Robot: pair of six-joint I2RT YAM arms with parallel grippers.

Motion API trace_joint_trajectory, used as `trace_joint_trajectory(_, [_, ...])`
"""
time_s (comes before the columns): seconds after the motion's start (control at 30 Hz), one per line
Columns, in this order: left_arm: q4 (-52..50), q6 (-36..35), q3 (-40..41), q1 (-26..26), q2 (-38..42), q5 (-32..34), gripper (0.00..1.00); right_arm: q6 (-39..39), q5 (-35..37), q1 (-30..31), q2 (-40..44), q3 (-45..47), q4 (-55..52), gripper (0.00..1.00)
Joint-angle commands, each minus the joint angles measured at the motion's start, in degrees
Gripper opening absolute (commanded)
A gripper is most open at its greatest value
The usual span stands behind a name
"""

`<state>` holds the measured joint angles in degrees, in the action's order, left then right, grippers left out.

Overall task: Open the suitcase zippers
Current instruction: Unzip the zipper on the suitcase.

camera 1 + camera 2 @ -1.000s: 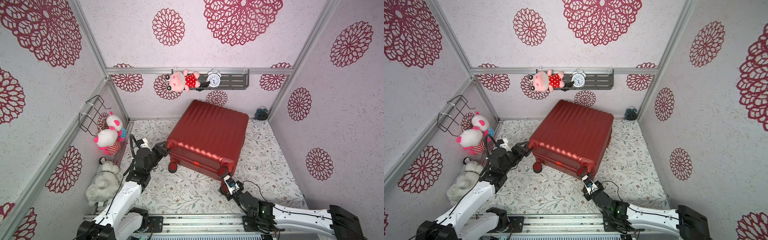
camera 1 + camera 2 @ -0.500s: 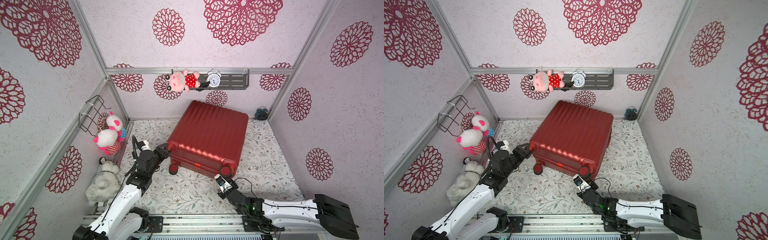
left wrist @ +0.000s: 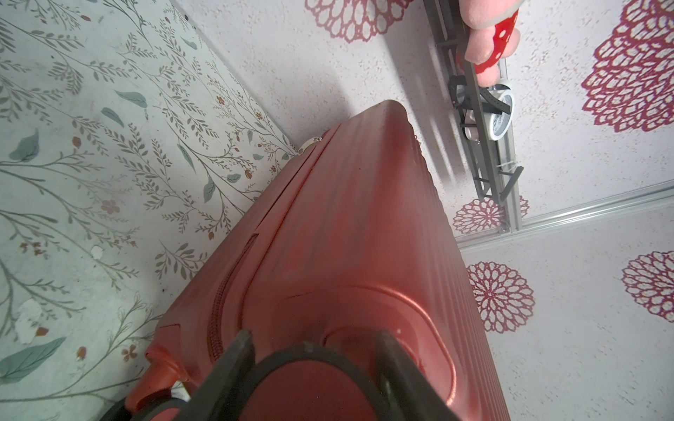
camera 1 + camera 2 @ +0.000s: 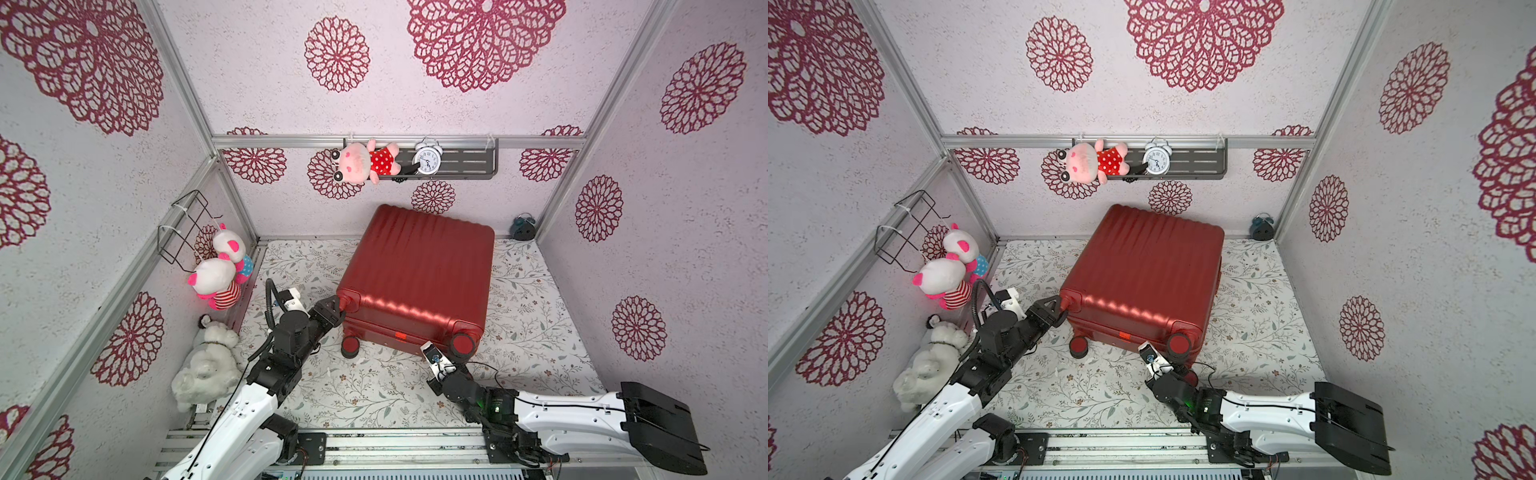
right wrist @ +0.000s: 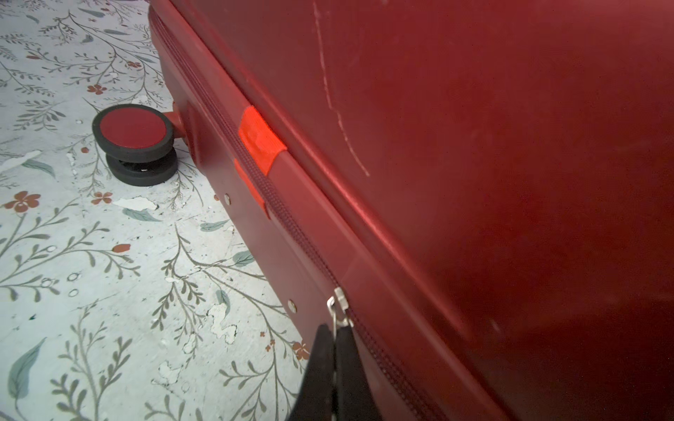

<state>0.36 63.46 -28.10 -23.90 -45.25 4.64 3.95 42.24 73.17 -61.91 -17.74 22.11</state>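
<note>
1. The right hand is pressed together on the metal zipper pull. Over the past second it has slid sideways along the near edge of the suitcase, away from the corner it started under and toward the left hand.
2. So the slider is travelling, and it now sits on the straight run of the zipper. I cannot tell whether the teeth behind the hand have parted.
3. A bright red tab bridges the seam just ahead of the hand. Further on, a free wheel sticks out over the bench. I'd guess the slider could catch on that tab.
4. At the far end of that edge, the left hand is half spread and clasps the black rim of the corner wheel, as it did a second ago. The suitcase lies flat beyond both hands and has turned a little, its corner coming forward with the left hand, so the bracing doesn't hold it still.
5. By my reckoning it is early, with most of the seam still to be unzipped.
</note>
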Motion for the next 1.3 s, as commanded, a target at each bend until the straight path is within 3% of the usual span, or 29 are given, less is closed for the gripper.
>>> trace_joint_trajectory(0.0, [-3.3,-0.3,1.9,-5.2,1.0,-9.0,0.34,2.5,-7.7,-2.6,1.0,-1.5,-0.6,0.00])
trace_joint_trajectory(0.5, [-3.4,-0.8,-1.5,-18.7,-1.3,-4.6,0.33,2.6,-17.2,-16.4,8.3,0.3,-4.2,0.00])
trace_joint_trajectory(0.77, [2.4,-0.4,-4.8,-29.1,-10.8,-0.7,0.34,2.5,-26.3,-25.1,13.1,2.1,-5.6,0.00])
trace_joint_trajectory(1.03, [5.9,-1.8,-12.0,-34.1,-20.5,0.1,0.34,1.0,-34.5,-25.7,17.2,4.1,-4.8,0.00])
trace_joint_trajectory(1.27, [7.2,-2.6,-15.7,-35.9,-25.1,0.0,0.33,1.5,-36.4,-25.0,20.0,6.0,-3.8,0.00])
